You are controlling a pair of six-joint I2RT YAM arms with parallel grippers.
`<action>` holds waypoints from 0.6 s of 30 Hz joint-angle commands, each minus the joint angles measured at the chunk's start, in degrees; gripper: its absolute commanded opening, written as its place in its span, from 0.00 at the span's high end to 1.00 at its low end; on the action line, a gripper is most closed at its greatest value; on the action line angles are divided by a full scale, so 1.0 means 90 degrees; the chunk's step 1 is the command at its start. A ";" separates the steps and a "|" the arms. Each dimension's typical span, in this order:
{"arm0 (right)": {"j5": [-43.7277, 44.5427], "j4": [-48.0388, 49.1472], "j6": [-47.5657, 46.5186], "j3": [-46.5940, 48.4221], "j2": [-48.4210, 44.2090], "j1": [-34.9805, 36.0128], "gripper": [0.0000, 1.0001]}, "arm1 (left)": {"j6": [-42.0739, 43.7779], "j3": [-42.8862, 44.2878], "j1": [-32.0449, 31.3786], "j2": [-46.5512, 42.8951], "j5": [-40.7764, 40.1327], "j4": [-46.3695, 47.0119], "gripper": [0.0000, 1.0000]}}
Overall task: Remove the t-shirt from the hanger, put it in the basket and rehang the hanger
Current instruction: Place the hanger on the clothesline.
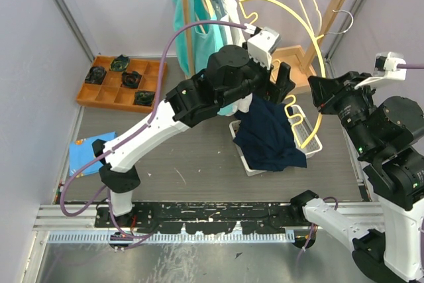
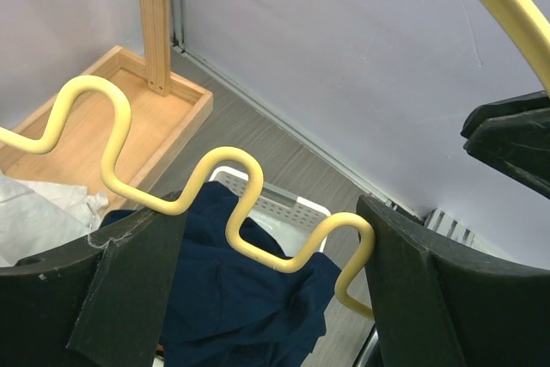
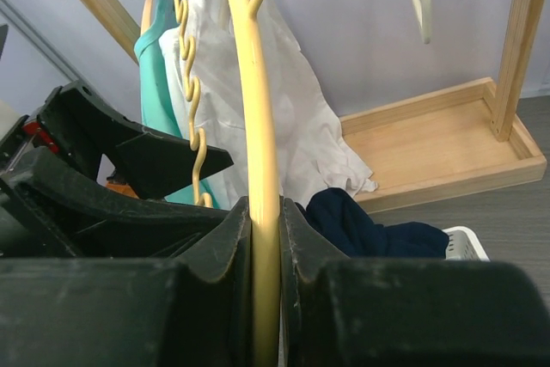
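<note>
Yellow hanger (image 3: 262, 126), one; navy t-shirt (image 1: 268, 137), one; white basket (image 2: 275, 204), one

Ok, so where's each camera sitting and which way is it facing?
Top external: above and behind the bases, looking down at the table; both arms show, left hand and right hand.
Left wrist: on the left arm, looking down past its open fingers at the yellow hanger and the navy t-shirt.
Right wrist: on the right arm, looking along its fingers, shut on the hanger, towards the clothes rack.
Shared: both wrist views show hanger, t-shirt and white basket.
</note>
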 commanded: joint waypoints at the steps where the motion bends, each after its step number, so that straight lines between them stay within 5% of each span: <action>1: -0.0685 0.0753 0.0339 -0.0028 -0.0197 0.0037 0.99 | -0.0022 0.0184 0.0102 0.0225 0.0035 0.0241 0.14; 18: -0.0939 0.0974 0.0615 -0.0205 -0.0302 0.0036 0.99 | -0.0114 0.0280 0.0248 0.0484 0.0158 0.0333 0.14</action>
